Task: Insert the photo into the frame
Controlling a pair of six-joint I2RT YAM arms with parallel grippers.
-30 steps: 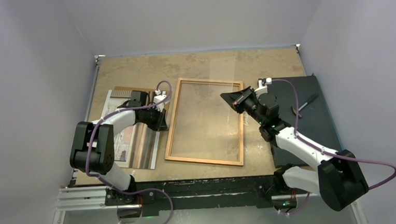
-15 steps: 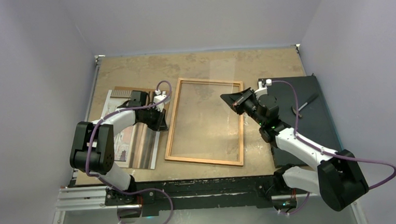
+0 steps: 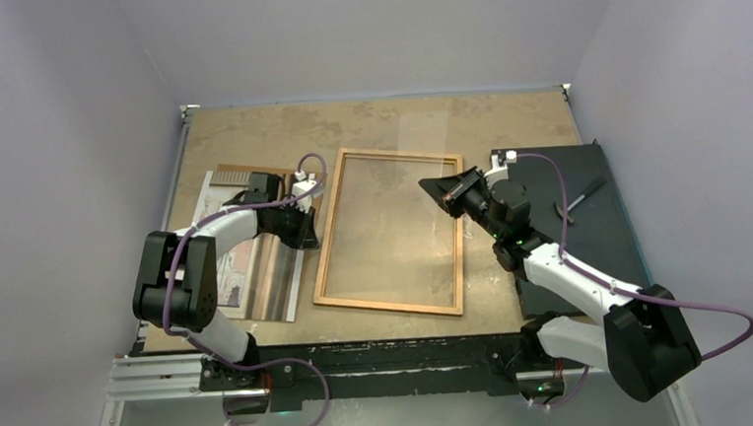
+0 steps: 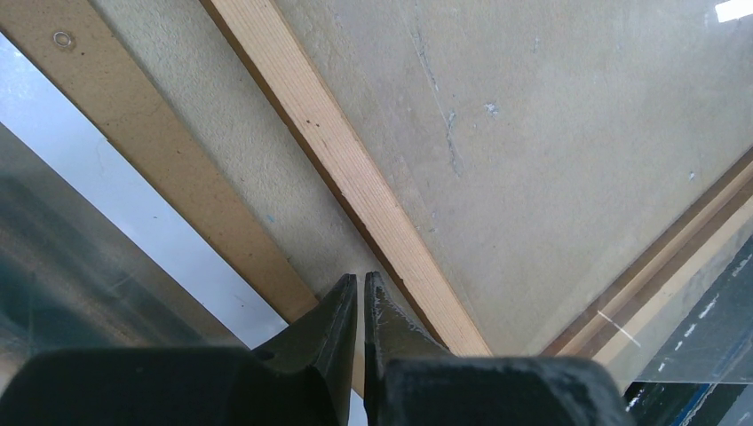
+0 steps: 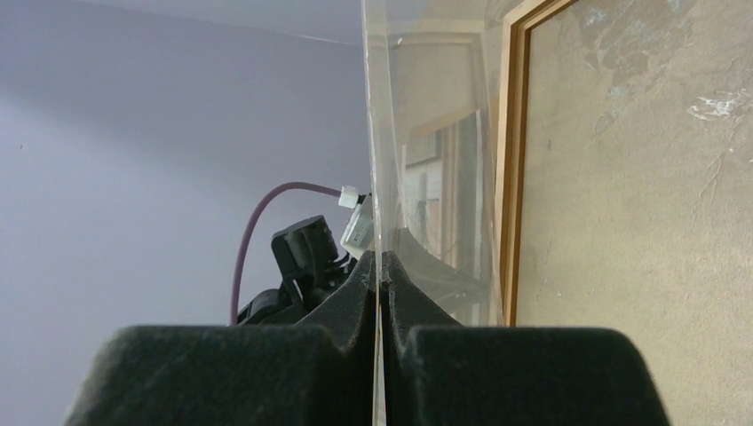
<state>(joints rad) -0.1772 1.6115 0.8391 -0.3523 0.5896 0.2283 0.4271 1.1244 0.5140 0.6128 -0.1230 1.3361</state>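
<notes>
Overhead wide; wrists close, both seeing frame [image 3: 329,226]

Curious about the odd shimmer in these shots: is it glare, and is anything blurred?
Right wrist view: a clear sheet, pinched edge-on in the right hand, warps what shows through it. Left wrist view: the frame shows sharp grain, one white glint top right. Top view: just a faint pale sheen beyond the frame.
</notes>
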